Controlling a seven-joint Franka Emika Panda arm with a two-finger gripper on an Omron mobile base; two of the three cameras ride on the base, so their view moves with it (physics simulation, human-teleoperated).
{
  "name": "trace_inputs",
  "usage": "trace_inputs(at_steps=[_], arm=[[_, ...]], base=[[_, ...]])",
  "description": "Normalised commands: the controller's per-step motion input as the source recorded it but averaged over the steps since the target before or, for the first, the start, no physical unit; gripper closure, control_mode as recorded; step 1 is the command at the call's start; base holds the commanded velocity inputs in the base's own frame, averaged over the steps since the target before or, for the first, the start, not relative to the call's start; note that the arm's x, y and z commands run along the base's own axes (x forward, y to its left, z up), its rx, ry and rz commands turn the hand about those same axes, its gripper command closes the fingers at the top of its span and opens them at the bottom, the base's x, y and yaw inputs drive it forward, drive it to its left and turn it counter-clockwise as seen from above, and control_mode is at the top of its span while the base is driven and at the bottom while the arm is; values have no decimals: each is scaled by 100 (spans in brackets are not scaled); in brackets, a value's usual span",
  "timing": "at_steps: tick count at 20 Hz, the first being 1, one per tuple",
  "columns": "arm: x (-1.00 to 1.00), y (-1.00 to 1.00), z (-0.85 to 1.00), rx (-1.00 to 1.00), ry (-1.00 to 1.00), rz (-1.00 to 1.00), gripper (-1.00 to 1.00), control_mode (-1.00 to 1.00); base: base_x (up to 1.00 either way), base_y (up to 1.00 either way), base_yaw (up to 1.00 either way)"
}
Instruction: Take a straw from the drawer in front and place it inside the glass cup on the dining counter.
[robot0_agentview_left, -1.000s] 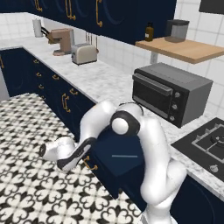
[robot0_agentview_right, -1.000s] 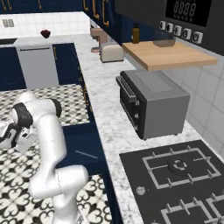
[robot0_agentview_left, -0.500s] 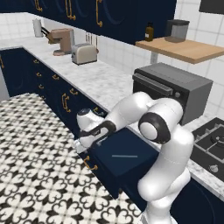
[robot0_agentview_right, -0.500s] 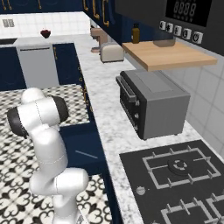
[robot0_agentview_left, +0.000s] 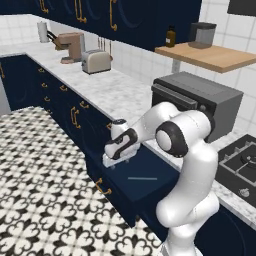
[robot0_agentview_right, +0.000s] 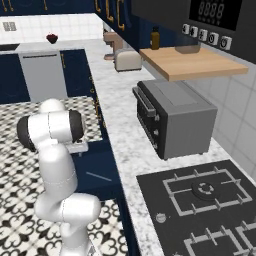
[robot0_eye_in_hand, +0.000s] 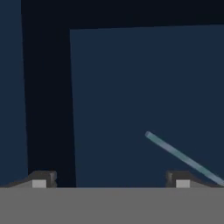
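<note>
The navy drawer (robot0_agentview_left: 159, 170) stands pulled open below the wall counter, its brass handle (robot0_agentview_left: 102, 188) facing the floor. A thin pale straw (robot0_agentview_left: 142, 178) lies flat on the drawer's bottom, also visible as the straw (robot0_agentview_right: 98, 176) from the other side. My gripper (robot0_agentview_left: 119, 161) hangs over the drawer's left end, pointing down, open and holding nothing. In the hand view the straw (robot0_eye_in_hand: 183, 158) runs slantwise toward the right fingertip (robot0_eye_in_hand: 180, 179), and the gripper (robot0_eye_in_hand: 109, 181) is wide apart above the drawer floor (robot0_eye_in_hand: 131, 87). The glass cup and the dining counter are out of view.
A grey toaster oven (robot0_agentview_left: 197, 102) sits on the marble wall counter (robot0_agentview_left: 112, 90) just behind the drawer. A stove (robot0_agentview_left: 240, 162) is at the right, with a toaster (robot0_agentview_left: 96, 61) and a coffee machine (robot0_agentview_left: 70, 46) farther left. Patterned floor (robot0_agentview_left: 45, 190) lies in front.
The arm has swung from over the floor left of the drawer to above the open drawer. The jaws have spread a little wider.
</note>
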Motion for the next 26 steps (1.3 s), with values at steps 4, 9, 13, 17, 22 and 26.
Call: trace_inputs(at_steps=[4, 9, 13, 17, 22, 26], arm=[[39, 0, -41, 3, 17, 0, -100, -100], [14, 0, -68, 5, 11, 0, -100, -100], [0, 7, -63, 6, 1, 0, -100, -100], [-18, 50, -46, 7, 0, 0, -100, -100], [-59, 96, -35, 3, 0, 0, -100, -100], [-66, 100, -8, 0, 0, 0, -100, -100]], base=[[0, 0, 0], [0, 0, 0], [0, 0, 0], [0, 0, 0], [0, 0, 0], [0, 0, 0]])
